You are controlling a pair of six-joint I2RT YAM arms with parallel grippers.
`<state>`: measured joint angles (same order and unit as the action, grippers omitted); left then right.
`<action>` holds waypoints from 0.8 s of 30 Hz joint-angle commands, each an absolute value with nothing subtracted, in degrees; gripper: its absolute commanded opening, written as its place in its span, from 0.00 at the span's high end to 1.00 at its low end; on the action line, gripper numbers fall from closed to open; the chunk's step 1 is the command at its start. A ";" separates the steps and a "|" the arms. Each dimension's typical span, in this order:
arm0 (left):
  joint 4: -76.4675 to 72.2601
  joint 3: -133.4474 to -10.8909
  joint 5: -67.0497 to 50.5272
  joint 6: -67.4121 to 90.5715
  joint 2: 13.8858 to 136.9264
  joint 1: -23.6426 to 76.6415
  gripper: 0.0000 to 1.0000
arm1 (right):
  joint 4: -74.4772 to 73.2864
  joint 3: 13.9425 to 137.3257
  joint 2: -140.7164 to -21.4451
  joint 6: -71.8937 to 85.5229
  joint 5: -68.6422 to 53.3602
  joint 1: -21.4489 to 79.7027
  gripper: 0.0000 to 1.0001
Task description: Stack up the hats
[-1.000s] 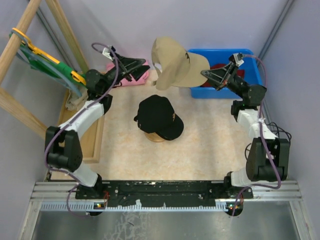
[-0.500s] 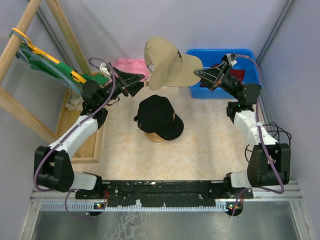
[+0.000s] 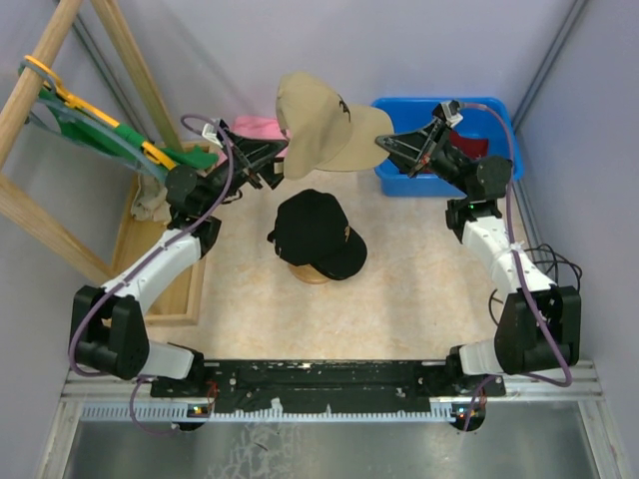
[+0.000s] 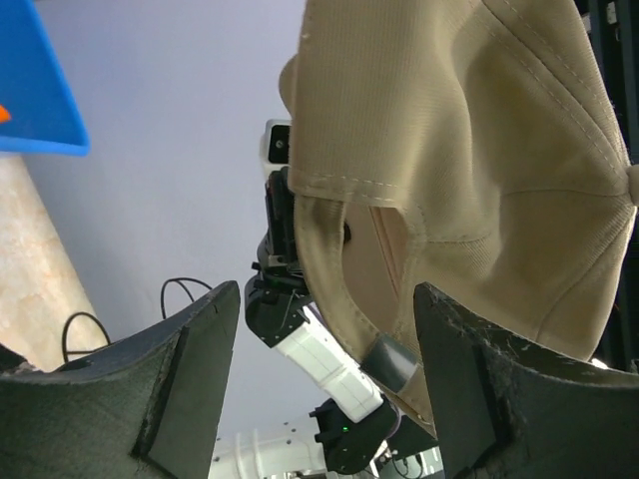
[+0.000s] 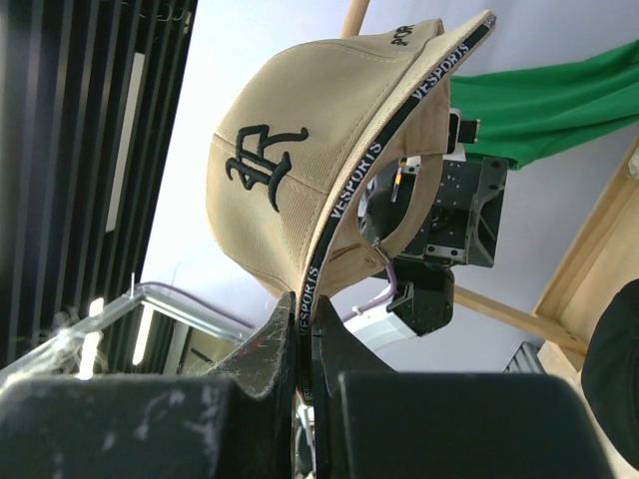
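The tan cap (image 3: 319,125) hangs in the air over the back of the table, and my right gripper (image 3: 384,145) is shut on its brim. The right wrist view shows the brim's black edge pinched between the fingers (image 5: 308,309) and the cap's crown (image 5: 290,200) above them. My left gripper (image 3: 280,160) is open at the cap's rear. In the left wrist view its gripper (image 4: 324,299) has the tan cap's (image 4: 469,150) back strap lying between the spread jaws, nearer the right one. A black baseball cap (image 3: 318,235) rests on a wooden stand (image 3: 312,274) mid-table. A dark red hat (image 3: 477,148) lies in the blue bin (image 3: 439,104).
A pink folded cloth (image 3: 255,127) lies at the back, behind the left gripper. A green garment on a yellow hanger (image 3: 95,115) hangs from a wooden rack (image 3: 40,215) on the left. Grey walls close in the back and both sides.
The right gripper has carried the tan cap leftward. The left gripper has stayed near the cap's rear, and its jaws have spread wider.
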<state>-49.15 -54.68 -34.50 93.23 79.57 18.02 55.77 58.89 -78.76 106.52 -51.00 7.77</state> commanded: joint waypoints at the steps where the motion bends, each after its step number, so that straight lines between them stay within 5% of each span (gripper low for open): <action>1: -52.66 -57.14 -34.05 94.98 80.59 18.82 0.24 | 57.06 60.79 -77.34 104.91 -49.49 8.49 1.00; 10: -53.25 -59.88 -31.68 95.23 85.25 22.32 0.30 | 55.72 60.37 -77.51 103.61 -49.69 10.34 1.00; 12: -53.17 -59.82 -30.42 95.51 85.47 22.41 0.46 | 54.77 59.76 -76.85 102.70 -50.10 10.39 1.00; 14: -53.09 -58.48 -28.67 95.58 84.70 22.17 0.74 | 54.16 58.64 -75.67 101.88 -50.80 9.63 1.00; 16: -52.14 -57.02 -27.35 94.93 83.25 21.21 0.87 | 53.92 57.33 -74.43 101.78 -51.48 8.26 1.00; 24: -54.00 -48.11 -21.70 94.92 74.96 15.42 0.93 | 41.51 54.95 -68.96 92.90 -56.09 2.20 1.00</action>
